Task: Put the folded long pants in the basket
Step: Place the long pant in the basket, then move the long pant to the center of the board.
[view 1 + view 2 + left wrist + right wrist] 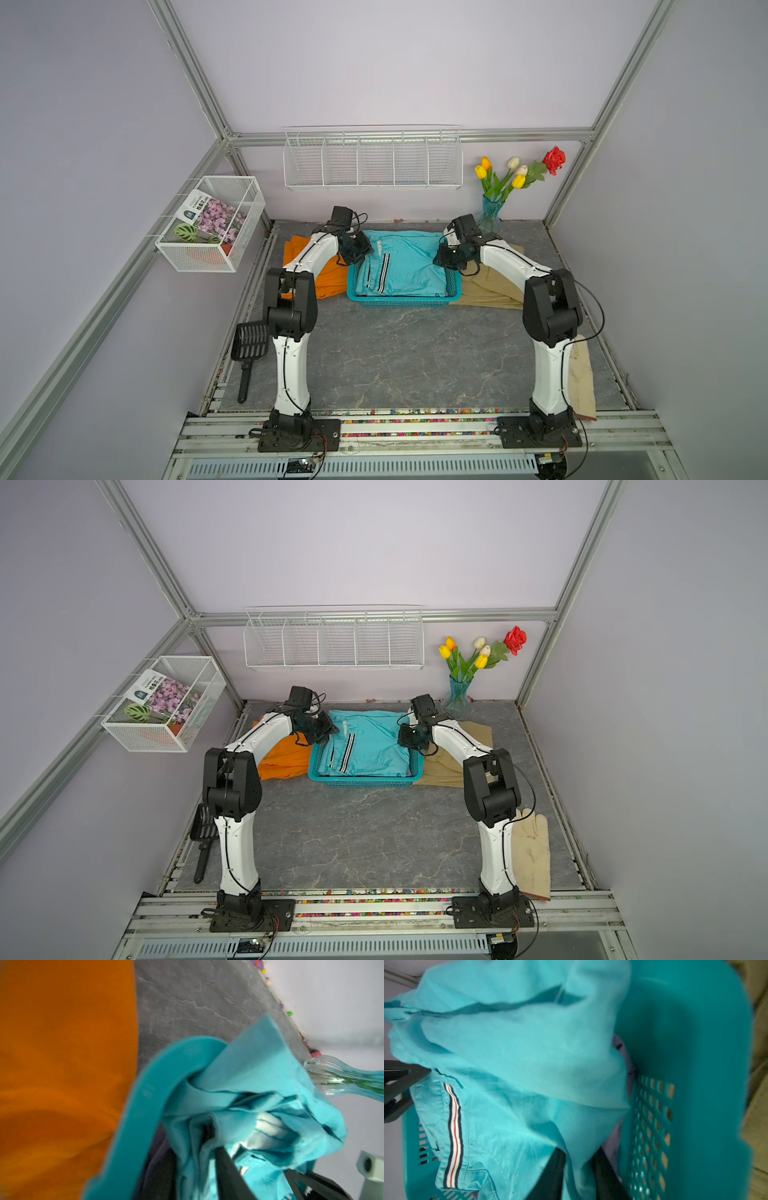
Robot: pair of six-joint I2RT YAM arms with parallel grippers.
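Observation:
The turquoise long pants (409, 262) (374, 742), with striped trim (453, 1126), lie in the turquoise basket (403, 300) (365, 780), their far edge draped over its back rim. Lilac cloth (611, 1145) shows beneath them. My left gripper (368, 249) (195, 1172) is at the basket's left end and my right gripper (441, 259) (577, 1174) at its right end. Both are open, with turquoise cloth lying between the parted fingers. The orange pants (332, 278) lie left of the basket, and the khaki pants (490, 291) lie to its right.
A glass vase (490, 216) of flowers stands behind the right arm. A black scoop (249, 349) lies front left and a cream glove (532, 854) front right. White wire baskets hang on the left wall (212, 224) and back wall (372, 160).

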